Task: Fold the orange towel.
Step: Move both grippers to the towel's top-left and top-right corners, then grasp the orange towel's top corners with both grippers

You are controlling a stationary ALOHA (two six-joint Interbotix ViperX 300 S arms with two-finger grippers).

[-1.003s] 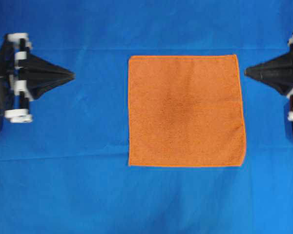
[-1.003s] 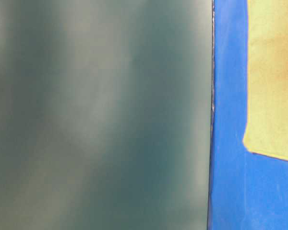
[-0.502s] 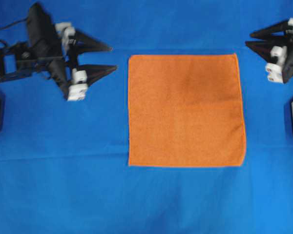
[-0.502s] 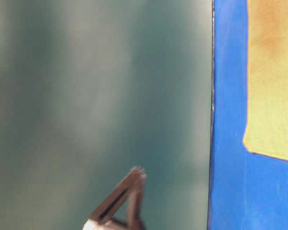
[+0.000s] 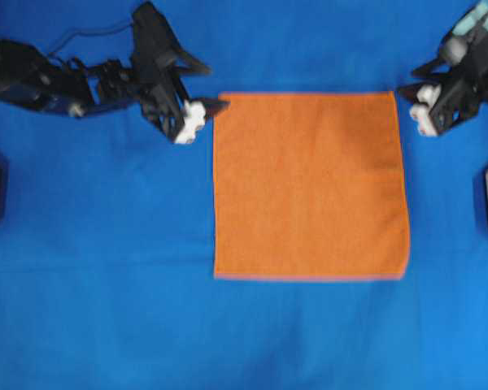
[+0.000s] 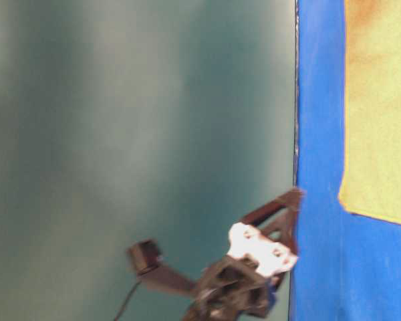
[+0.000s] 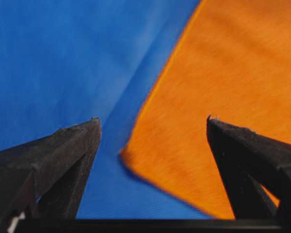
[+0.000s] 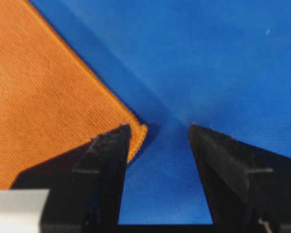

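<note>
Orange square terry towel lies flat and unfolded on the large blue cloth. Overhead, the left gripper sits at its far left corner, the right gripper at its far right corner. Wrist views alone show the spread: left fingers wide, straddling the corner; right fingers parted, one over the corner tip. Neither holds anything. Table-level view shows one blurred gripper beside the cloth's edge.
</note>
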